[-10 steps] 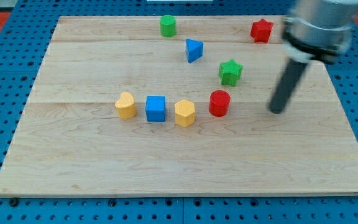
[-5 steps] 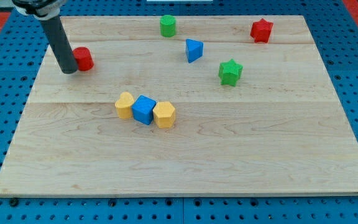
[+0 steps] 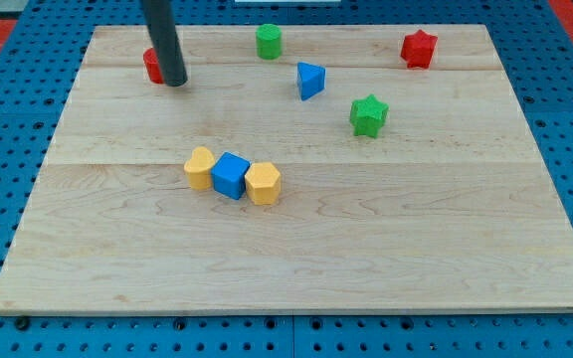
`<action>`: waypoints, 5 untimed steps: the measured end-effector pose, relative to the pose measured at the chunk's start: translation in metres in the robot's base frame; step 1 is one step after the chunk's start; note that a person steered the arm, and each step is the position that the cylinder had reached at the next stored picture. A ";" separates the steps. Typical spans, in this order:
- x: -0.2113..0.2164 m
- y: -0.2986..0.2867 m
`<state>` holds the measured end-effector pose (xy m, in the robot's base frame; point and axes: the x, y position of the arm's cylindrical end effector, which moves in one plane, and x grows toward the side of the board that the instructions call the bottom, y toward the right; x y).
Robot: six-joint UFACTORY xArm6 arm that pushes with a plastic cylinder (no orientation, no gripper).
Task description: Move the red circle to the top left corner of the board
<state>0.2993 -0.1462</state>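
Observation:
The red circle [image 3: 152, 66] sits near the board's top left, partly hidden behind my rod. My tip [image 3: 175, 84] rests on the board just to the right of and below the red circle, touching or almost touching it. The rod rises from there out of the view's top.
The wooden board [image 3: 296, 259] also holds a green cylinder [image 3: 269, 41], a red star [image 3: 419, 48], a blue triangle [image 3: 310, 80] and a green star [image 3: 368, 114]. A yellow heart [image 3: 200, 168], a blue cube [image 3: 231, 175] and a yellow hexagon [image 3: 263, 183] touch in a row.
The red circle has gone from the middle of the board to the left side, then up toward the top left corner. My tip moved from its left to its lower right. The blue cube and yellow hexagon shifted left.

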 end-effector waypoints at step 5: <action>-0.021 -0.051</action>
<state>0.2780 -0.1971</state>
